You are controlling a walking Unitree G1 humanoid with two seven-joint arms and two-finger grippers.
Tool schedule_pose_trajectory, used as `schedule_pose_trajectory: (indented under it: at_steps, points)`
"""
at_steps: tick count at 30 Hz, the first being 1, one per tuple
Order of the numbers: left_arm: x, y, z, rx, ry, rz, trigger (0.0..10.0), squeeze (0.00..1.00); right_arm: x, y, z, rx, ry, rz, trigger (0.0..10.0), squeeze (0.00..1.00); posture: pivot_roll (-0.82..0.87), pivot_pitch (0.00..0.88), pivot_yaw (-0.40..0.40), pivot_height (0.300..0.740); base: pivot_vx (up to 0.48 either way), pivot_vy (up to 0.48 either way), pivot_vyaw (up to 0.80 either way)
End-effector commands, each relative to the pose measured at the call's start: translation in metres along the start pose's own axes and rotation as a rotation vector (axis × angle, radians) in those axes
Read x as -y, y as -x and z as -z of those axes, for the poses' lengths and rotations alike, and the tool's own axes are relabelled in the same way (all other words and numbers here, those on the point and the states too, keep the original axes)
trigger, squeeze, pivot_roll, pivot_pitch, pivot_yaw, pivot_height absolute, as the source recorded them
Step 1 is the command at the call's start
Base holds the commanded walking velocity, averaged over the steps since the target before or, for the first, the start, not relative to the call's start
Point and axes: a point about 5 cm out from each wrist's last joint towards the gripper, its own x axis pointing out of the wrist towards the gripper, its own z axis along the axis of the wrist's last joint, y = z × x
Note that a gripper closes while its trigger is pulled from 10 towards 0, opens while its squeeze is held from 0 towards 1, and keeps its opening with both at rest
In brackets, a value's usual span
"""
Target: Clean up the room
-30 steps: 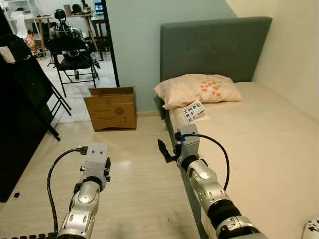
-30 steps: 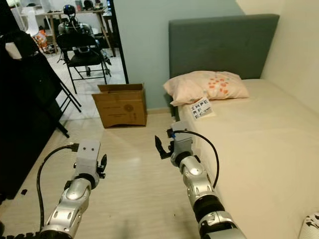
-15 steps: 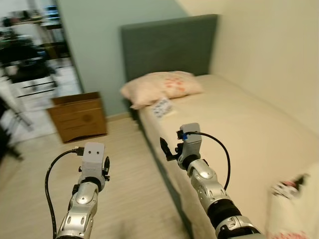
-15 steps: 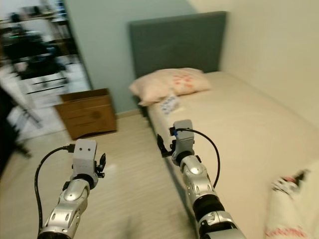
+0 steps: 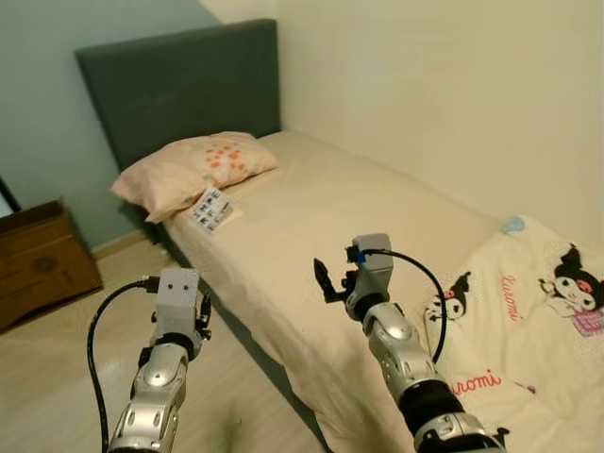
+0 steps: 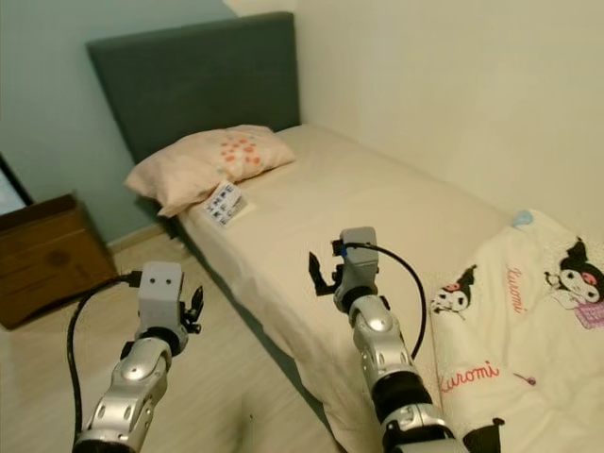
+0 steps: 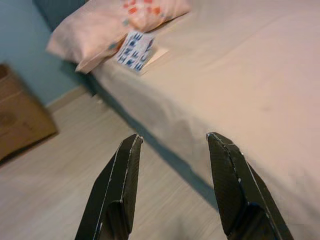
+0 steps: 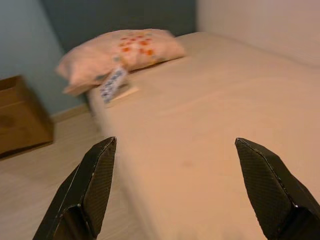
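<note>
Blanket [image 5: 528, 321]: we see the white cartoon-print blanket spread flat on the bed, just right of our right jaws.
Bed [image 5: 359, 212]: beige sheet, under and ahead of our right jaws.
Pillow [image 5: 193, 170]: far ahead, a printed card [image 5: 213, 208] beside it.
Right gripper [image 8: 175, 192]: jaws wide apart, empty, over the mattress.
Left gripper [image 7: 172, 185]: jaws apart, empty, over the floor [image 7: 60, 175] by the bed's edge.
Cardboard box [image 6: 47, 255]: well left of our left jaws.

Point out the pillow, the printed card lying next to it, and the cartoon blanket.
pillow [image 5: 193, 170], left eye view, middle of its top face.
card [image 5: 211, 208], left eye view, centre of its lettered face.
blanket [image 6: 528, 321], right eye view, plain cream area between the cartoon figures.
</note>
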Motion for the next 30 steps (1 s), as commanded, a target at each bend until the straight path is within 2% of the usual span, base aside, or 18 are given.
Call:
schedule_pose_trajectory:
  at_steps: [1, 7, 13, 16, 22, 28, 30]
  points:
    - [-0.001, 0.001, 0.002, -0.001, 0.004, 0.004, 10.0, 0.0, 0.002, 0.001, 0.002, -0.011, -0.004, 0.012, 10.0, 0.0, -0.05, 0.029, 0.01, 0.738, 0.0, 0.0, -0.8]
    - [-0.005, 0.004, 0.006, 0.016, -0.026, 0.045, 10.0, 0.0, 0.01, 0.005, 0.003, -0.011, 0.011, 0.066, 10.0, 0.0, -0.05, 0.032, 0.012, 0.738, 0.0, 0.0, -0.8]
    - [-0.009, 0.005, 0.009, -0.001, -0.024, 0.028, 10.0, 0.0, 0.02, 0.01, 0.004, -0.003, 0.014, 0.139, 10.0, 0.0, -0.06, 0.03, 0.022, 0.738, 0.0, 0.0, -0.8]
    - [-0.01, 0.006, 0.013, -0.014, -0.039, 0.023, 10.0, 0.0, 0.022, 0.015, 0.007, 0.004, 0.017, 0.143, 10.0, 0.0, -0.06, 0.032, 0.03, 0.738, 0.0, 0.0, -0.8]
    - [-0.009, 0.012, 0.02, -0.028, -0.038, 0.02, 10.0, 0.0, 0.024, 0.035, 0.028, -0.035, 0.036, 0.154, 10.0, 0.0, -0.08, 0.04, 0.037, 0.738, 0.0, 0.0, -0.8]
    - [-0.008, 0.014, 0.014, 0.029, -0.005, 0.022, 10.0, 0.0, 0.021, 0.041, 0.025, 0.001, 0.02, 0.149, 10.0, 0.0, -0.08, 0.048, 0.033, 0.738, 0.0, 0.0, -0.8]
    - [-0.006, 0.015, 0.001, 0.093, 0.011, 0.049, 10.0, 0.0, 0.024, 0.042, 0.016, 0.04, 0.023, 0.16, 10.0, 0.0, -0.08, 0.051, 0.026, 0.738, 0.0, 0.0, -0.8]
